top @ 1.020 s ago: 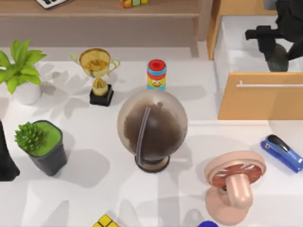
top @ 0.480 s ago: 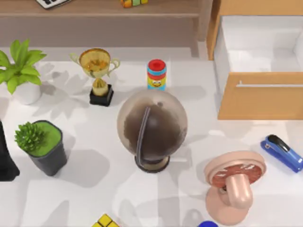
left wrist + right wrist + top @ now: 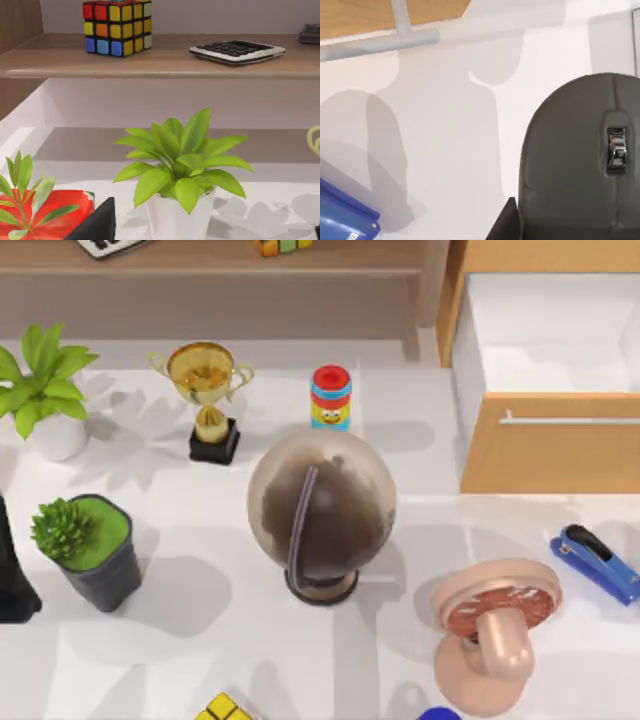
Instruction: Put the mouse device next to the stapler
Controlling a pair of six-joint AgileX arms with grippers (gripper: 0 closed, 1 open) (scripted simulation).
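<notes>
Right end effector: state unclear | mouse device (image 3: 585, 165) close below | stapler (image 3: 596, 562) near table's right edge

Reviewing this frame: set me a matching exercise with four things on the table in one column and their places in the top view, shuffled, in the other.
Things:
1. stapler
2. globe
3. trophy
4. mouse device

Places:
A. centre of the table
B. right edge, below the open drawer
C. close under the right wrist camera
D. back of the table, left of the striped toy

Pairs: 1-B, 2-A, 3-D, 4-C
</notes>
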